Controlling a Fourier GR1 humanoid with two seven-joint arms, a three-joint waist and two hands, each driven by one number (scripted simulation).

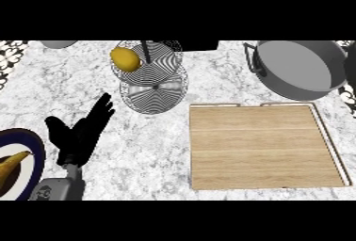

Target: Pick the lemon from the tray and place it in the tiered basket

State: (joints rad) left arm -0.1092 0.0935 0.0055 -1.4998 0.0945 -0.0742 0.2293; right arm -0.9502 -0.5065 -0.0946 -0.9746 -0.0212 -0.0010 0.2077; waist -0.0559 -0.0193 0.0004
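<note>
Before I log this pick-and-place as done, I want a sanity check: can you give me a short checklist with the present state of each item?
1. Lemon in the tiered basket: ok, it sits at the left side of the upper tier.
2. Tray free of the lemon: ok, only bare wood shows.
3. Left hand released: ok, fingers straight, holding nothing, on the counter side below the basket.
4. Left hand apart from the basket: ok, a gap of counter shows between fingertips and wire rim.
5. Right hand: cannot tell, it is not in view.
6. Lemon steady on its tier: cannot tell from one picture.
</note>
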